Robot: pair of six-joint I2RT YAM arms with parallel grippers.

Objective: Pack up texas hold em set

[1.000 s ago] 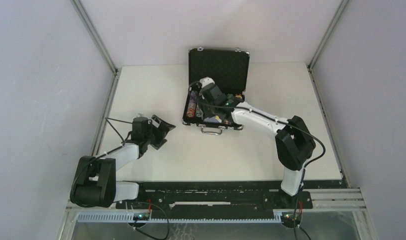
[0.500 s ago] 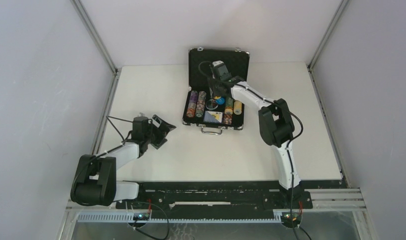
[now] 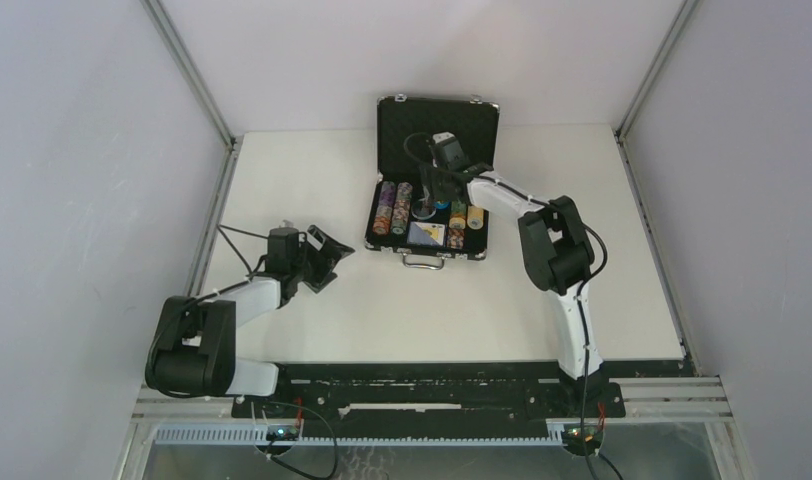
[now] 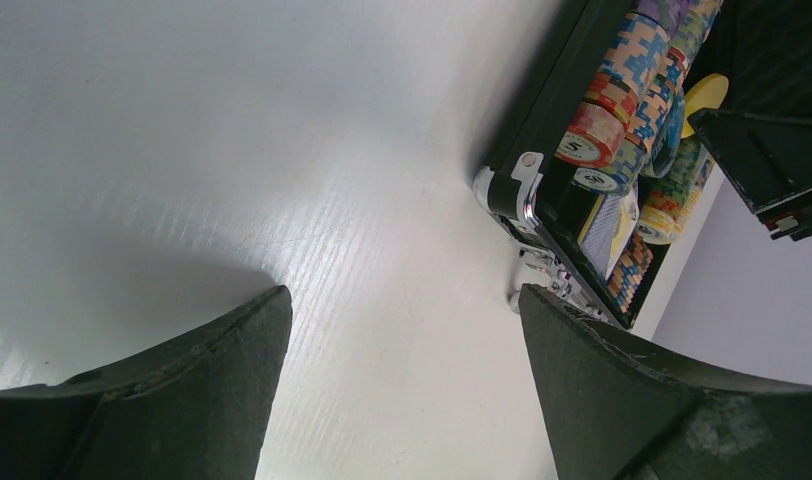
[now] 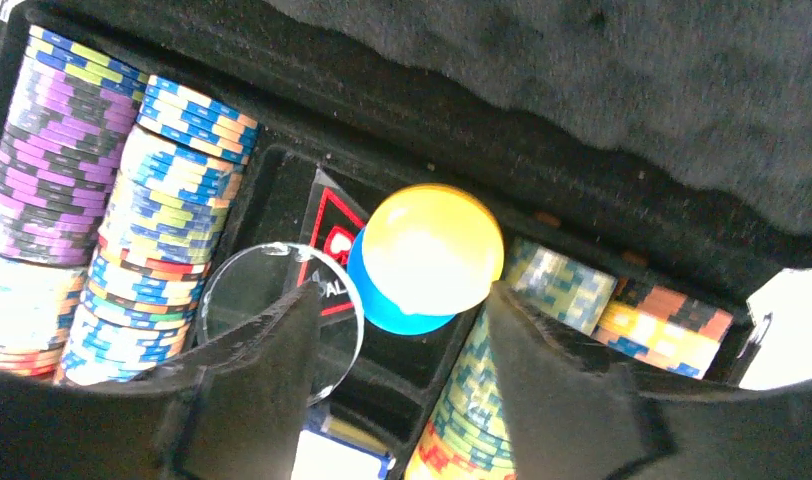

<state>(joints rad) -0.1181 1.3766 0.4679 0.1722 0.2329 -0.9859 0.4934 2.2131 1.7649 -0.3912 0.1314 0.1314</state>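
The black briefcase (image 3: 437, 104) of the texas hold em set stands open at the back centre, lid upright. Rolls of multicoloured chips (image 3: 392, 207) fill its left and right slots, and a card deck (image 3: 427, 234) lies at the front. My right gripper (image 3: 434, 190) hangs open over the middle compartment. In the right wrist view, its jaws (image 5: 404, 295) hold nothing. Just beyond them a yellow token (image 5: 432, 245) rests on a blue token (image 5: 392, 315), beside a clear token (image 5: 252, 290). My left gripper (image 3: 327, 255) is open over bare table, left of the case.
In the left wrist view, the case's silver corner latch (image 4: 522, 190) and chip rolls (image 4: 622, 90) lie ahead to the right of the open left gripper (image 4: 402, 300). The silver handle (image 3: 423, 262) juts from the case front. White walls enclose the table (image 3: 312, 180).
My right arm drew back and came down over the case's middle, near the lid. Its jaws widened. The left gripper shifted slightly.
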